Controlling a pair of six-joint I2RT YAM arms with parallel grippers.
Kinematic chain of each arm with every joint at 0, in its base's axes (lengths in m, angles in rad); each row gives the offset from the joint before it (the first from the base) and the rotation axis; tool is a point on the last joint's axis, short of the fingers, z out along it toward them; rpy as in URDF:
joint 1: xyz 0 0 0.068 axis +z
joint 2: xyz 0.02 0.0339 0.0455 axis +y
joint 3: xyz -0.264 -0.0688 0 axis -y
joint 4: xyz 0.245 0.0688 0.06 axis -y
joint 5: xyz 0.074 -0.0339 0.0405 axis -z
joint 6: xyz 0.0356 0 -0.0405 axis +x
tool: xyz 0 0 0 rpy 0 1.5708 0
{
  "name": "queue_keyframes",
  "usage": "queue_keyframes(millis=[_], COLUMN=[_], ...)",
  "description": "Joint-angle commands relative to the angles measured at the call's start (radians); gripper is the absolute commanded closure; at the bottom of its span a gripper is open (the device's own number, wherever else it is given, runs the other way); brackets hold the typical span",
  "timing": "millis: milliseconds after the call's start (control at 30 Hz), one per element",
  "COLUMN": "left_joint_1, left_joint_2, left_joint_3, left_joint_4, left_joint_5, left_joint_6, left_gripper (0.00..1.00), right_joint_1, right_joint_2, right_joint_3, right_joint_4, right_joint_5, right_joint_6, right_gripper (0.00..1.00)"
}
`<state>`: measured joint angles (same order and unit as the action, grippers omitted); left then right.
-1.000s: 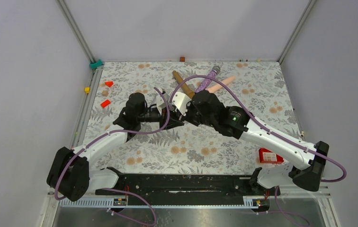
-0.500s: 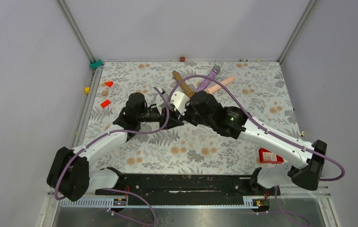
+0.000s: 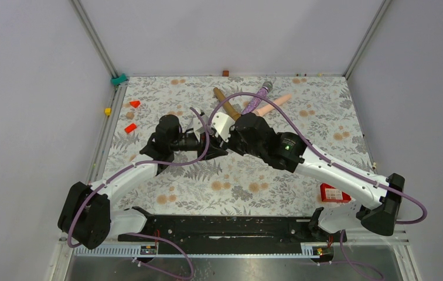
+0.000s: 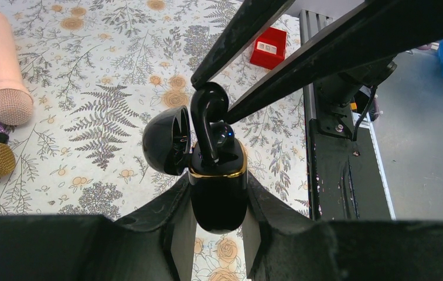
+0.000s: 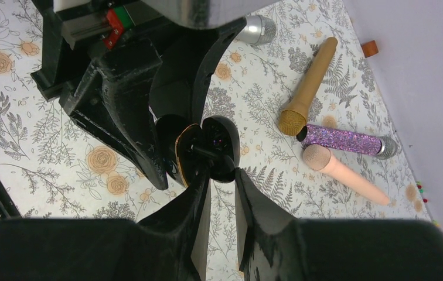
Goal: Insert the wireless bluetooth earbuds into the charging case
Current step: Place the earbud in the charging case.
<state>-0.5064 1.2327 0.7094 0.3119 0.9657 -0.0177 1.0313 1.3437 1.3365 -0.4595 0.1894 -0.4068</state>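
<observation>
1. The left gripper (image 4: 218, 196) is closed on the lower body of the black charging case (image 4: 218, 187). One finger presses each side, and the case is held up off the floral table (image 3: 254, 175).
2. The case stands with its gold-rimmed mouth turned away from the left fingers. Its lid (image 4: 165, 140) is swung open to one side.
3. The right gripper (image 5: 222, 174) meets the case from the opposite side. Its jaws are nearly closed and pinch the rounded head of one black earbud (image 4: 207, 114).
4. The earbud is directly over the case's mouth, with its stem pointing down past the gold rim into the case. Its head is clear of the rim, between the right fingertips.
5. A dark rounded shape with a small blue glint sits in the mouth just beside the stem. I cannot tell if it is a second earbud.
6. On the table well apart from the case lie a gold microphone (image 5: 310, 88), a purple glitter microphone (image 5: 342, 140) and a pink microphone (image 5: 342, 172). All three are on the lid's side of the case.
7. A small red box (image 4: 268, 47) lies on the table, well apart from the case on its other side.
</observation>
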Motion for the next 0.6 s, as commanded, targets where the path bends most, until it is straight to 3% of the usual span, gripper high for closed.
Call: queue_keyframes(millis=[0,567], left_joint_1=[-0.004,-0.004], left_joint_2=[0.003,0.002], left_joint_3=[-0.010,-0.007], left_joint_4=[0.070,0.069], left_joint_5=[0.008,0.013], left_joint_6=[0.001,-0.004], left_gripper=[1.00,1.00], right_joint_1=[0.013,0.013], right_joint_2=[-0.038,-0.026], right_joint_3=[0.002,-0.009], right_joint_4=[0.062,0.057], right_joint_5=[0.035,-0.012], right_joint_6=[-0.007,-0.009], right_gripper=[0.77,0.78])
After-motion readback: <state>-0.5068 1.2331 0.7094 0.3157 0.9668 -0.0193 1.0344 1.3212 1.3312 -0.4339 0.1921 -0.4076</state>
